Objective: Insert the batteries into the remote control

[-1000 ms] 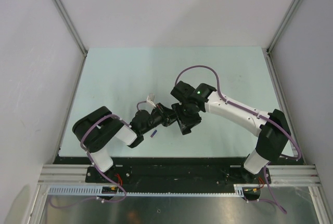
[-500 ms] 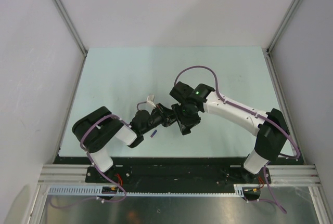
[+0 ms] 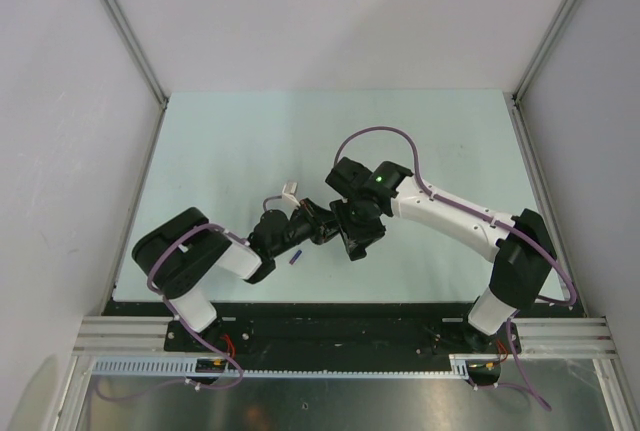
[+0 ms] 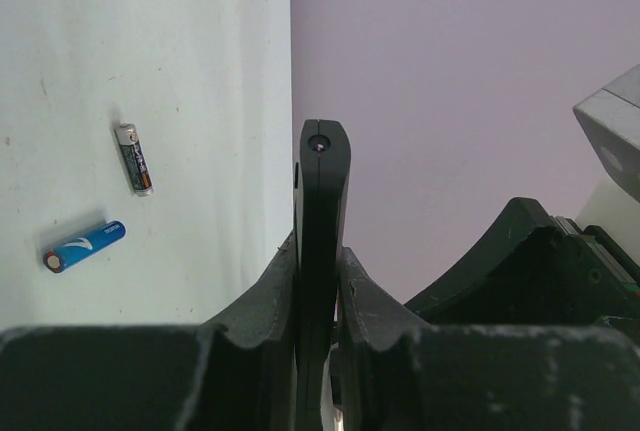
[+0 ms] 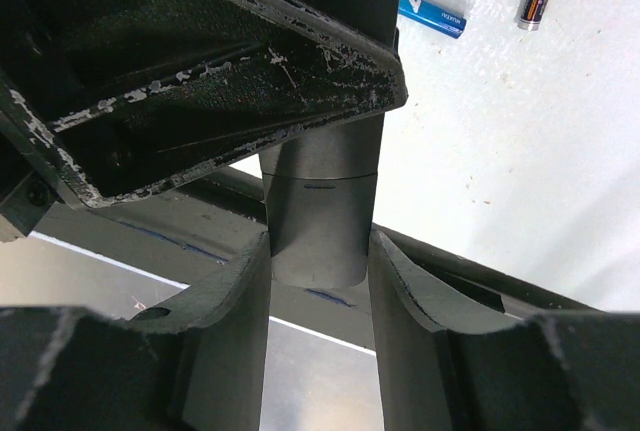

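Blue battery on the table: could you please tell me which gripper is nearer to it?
Left. The left gripper, gripping the remote, sits just beyond the blue battery; the right gripper is farther off to its right.

1. Open ground: you have the far half of the surface [image 3: 300, 136], from side to side, plus a bare strip along its near edge below the right arm [image 3: 450, 216].
2. Barrier: the left arm [image 3: 195, 256] and right arm meet mid-surface. The left pincer [image 4: 320, 271] and right pincer [image 5: 320, 251] both clamp the remote control [image 4: 322, 191], so you face one unbroken chain.
3. Overhead: a purple cable [image 3: 385, 133] arches above the right wrist.
4. Low clutter: a blue battery [image 4: 84, 246] and a dark battery [image 4: 133, 158] lie near each other, not touching, just beside the left pincer.
5. Limits: the left wall [image 3: 60, 151], back wall [image 3: 340, 21] and right wall [image 3: 590, 171] close three sides.
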Robot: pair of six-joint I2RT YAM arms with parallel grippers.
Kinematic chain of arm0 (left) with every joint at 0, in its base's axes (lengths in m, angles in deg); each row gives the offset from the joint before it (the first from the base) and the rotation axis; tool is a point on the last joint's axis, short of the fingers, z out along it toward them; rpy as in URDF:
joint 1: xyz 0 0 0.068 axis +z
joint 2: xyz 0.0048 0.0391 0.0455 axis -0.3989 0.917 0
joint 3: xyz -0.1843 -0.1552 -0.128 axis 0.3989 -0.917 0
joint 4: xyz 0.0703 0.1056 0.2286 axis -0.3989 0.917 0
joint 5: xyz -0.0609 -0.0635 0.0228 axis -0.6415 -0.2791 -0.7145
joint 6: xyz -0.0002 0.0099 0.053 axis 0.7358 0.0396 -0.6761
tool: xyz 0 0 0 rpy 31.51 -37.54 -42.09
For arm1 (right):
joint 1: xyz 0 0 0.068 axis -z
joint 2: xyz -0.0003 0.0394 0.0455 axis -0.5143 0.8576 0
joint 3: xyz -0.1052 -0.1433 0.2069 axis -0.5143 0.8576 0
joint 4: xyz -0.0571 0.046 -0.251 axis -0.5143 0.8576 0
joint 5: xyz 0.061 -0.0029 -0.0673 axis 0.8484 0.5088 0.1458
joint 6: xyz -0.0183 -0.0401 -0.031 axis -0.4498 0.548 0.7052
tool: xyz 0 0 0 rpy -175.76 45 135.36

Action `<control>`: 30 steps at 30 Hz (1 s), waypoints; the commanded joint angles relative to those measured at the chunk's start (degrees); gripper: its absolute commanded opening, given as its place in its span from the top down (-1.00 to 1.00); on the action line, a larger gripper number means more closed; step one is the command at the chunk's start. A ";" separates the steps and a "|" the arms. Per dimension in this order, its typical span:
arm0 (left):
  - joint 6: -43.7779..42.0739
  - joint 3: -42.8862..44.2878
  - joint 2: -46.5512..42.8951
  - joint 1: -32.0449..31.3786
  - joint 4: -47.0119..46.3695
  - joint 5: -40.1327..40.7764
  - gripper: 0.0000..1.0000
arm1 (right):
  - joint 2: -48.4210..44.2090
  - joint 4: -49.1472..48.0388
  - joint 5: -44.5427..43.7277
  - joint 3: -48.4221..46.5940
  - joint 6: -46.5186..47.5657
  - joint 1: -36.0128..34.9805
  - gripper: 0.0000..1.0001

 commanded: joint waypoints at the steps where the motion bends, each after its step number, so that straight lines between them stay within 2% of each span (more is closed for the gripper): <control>1: 3.89 2.58 -4.16 -0.66 -26.40 -3.99 1.00 | -0.54 -3.25 -2.45 0.06 0.12 0.26 1.00; 20: 3.54 2.85 -3.02 -0.48 -26.40 -3.28 0.99 | -1.34 -2.80 -2.09 -0.11 -0.58 -0.26 0.15; 30: 2.75 2.15 -2.76 -0.22 -26.40 -2.50 1.00 | -1.95 -2.28 -2.53 -0.11 -0.93 -0.44 -0.12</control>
